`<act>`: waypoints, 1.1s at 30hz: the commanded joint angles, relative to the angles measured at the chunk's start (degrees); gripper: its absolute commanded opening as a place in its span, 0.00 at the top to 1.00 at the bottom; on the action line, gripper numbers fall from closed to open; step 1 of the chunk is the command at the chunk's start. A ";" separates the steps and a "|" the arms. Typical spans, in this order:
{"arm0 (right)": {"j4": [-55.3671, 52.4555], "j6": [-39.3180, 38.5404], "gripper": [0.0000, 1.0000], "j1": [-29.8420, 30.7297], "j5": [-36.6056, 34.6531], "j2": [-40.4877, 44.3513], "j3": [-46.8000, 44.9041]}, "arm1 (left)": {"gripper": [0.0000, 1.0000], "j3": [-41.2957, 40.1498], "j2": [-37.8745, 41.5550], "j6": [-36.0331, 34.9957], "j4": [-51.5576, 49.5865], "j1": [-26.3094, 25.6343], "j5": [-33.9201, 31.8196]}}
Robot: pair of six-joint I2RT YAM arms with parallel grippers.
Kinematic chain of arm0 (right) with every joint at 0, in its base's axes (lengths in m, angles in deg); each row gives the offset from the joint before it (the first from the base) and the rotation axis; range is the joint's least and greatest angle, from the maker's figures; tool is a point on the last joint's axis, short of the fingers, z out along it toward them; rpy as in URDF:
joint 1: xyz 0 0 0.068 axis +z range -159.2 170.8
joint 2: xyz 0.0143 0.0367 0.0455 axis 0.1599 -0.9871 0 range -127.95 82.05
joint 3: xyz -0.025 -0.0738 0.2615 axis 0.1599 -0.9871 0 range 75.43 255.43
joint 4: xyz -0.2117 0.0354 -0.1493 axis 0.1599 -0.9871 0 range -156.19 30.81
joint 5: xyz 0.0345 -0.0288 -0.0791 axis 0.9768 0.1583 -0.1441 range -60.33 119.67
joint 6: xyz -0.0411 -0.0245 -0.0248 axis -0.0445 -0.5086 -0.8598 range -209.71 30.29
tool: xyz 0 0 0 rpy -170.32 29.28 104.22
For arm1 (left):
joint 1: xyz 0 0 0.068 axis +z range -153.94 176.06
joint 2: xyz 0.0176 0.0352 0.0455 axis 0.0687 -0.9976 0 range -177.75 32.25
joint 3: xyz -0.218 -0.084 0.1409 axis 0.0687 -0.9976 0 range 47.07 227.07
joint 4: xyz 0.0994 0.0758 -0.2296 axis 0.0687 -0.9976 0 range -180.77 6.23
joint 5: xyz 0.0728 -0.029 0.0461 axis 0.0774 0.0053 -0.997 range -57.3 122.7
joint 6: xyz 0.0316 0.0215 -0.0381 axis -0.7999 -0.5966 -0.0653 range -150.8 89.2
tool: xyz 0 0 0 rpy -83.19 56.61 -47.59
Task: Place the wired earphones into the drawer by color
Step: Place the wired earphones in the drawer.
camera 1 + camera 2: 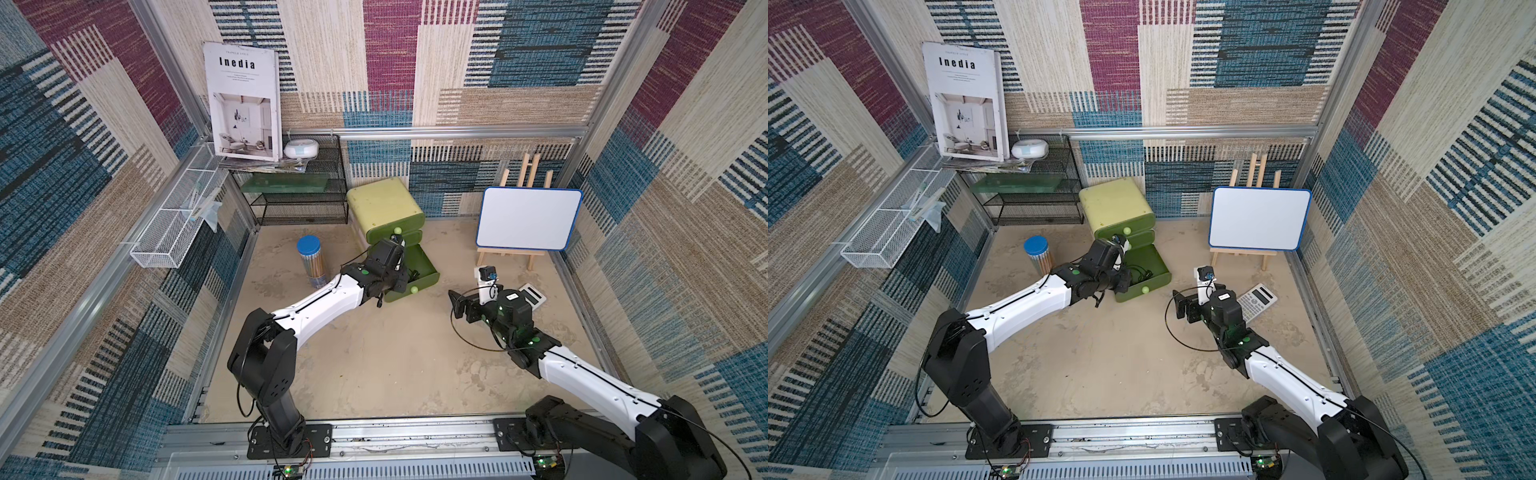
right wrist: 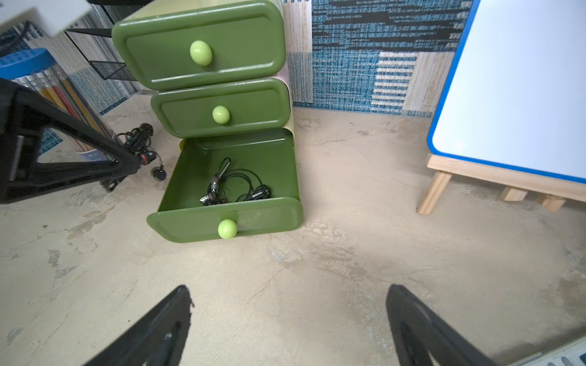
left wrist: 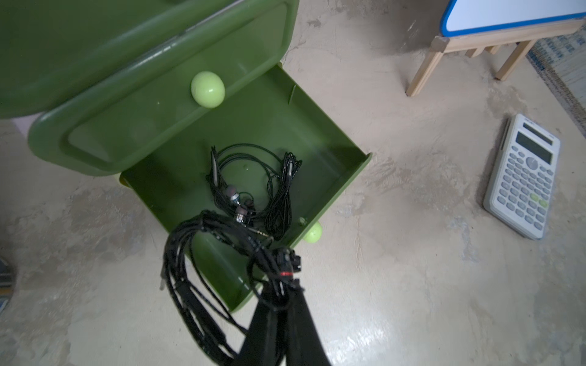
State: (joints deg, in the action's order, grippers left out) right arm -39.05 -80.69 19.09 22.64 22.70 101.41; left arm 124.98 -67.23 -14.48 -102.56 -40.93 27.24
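In both top views we look steeply down; our wrist cameras share the open drawer [image 3: 317, 142], left nearer.

1. Soft, even light fills both top views; the sandy desk [image 1: 395, 353] is bright and shadows on it are faint
2. In the left wrist view a pale glare patch [image 3: 396, 332] shines on the desk, while the open drawer [image 3: 317, 152] lies in shade
3. The held black earphones [image 3: 190, 285] and the left pincer [image 3: 283, 285], close to that lens, look soft
4. The whiteboard [image 2: 523, 79] is washed out in the right wrist view
5. Wide-angle stretch splays the patterned walls [image 1: 62, 166] toward the edges of both top views
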 commanded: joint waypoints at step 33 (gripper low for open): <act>2.02 0.11 0.01 0.01 -1.58 0.99 -0.75 | 1.00 8.57 -16.47 2.07 8.15 0.26 -3.95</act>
State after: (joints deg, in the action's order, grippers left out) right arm -38.31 -80.67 19.09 21.74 23.64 100.79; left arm 133.02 -83.04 -12.51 -94.80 -40.74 24.45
